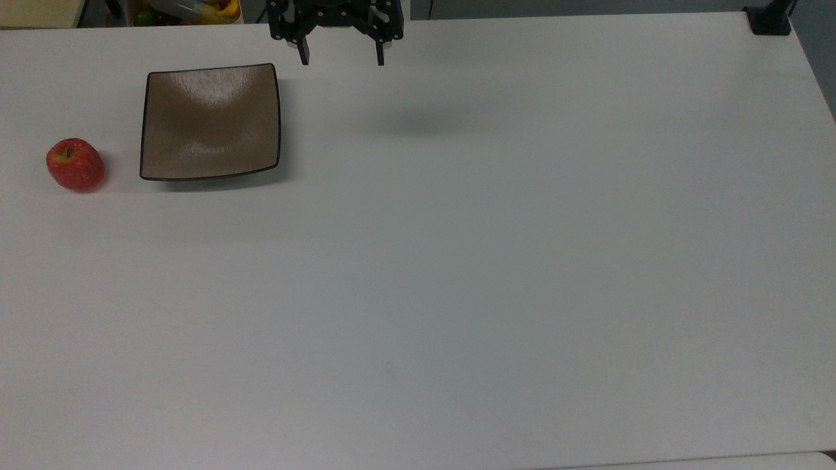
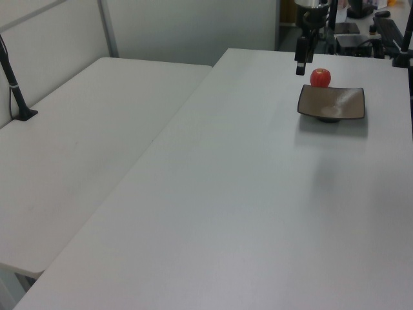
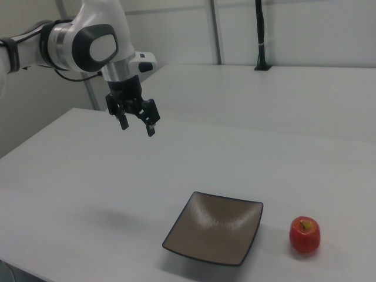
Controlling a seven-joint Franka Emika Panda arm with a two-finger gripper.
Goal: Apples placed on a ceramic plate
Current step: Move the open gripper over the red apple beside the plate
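Observation:
A small red apple (image 1: pixel 75 164) with a yellow-green patch at its stem rests on the white table, just off the plate at the top view's left. It also shows as the apple (image 3: pixel 304 234) and the apple (image 2: pixel 320 77). The square taupe ceramic plate (image 1: pixel 210 121) with a dark rim lies bare; it is the plate (image 3: pixel 214 229) and the plate (image 2: pixel 332 103) in the side views. My gripper (image 1: pixel 342 60) hangs open and holding nothing above the table's far edge, to the top view's right of the plate, also as the gripper (image 3: pixel 137 127).
The white table (image 1: pixel 457 261) stretches wide to the top view's right and front. A black clamp mount (image 1: pixel 769 19) sits at its far right corner. A second white table (image 2: pixel 84 148) adjoins in the left view. Colourful clutter (image 1: pixel 189 10) lies beyond the far edge.

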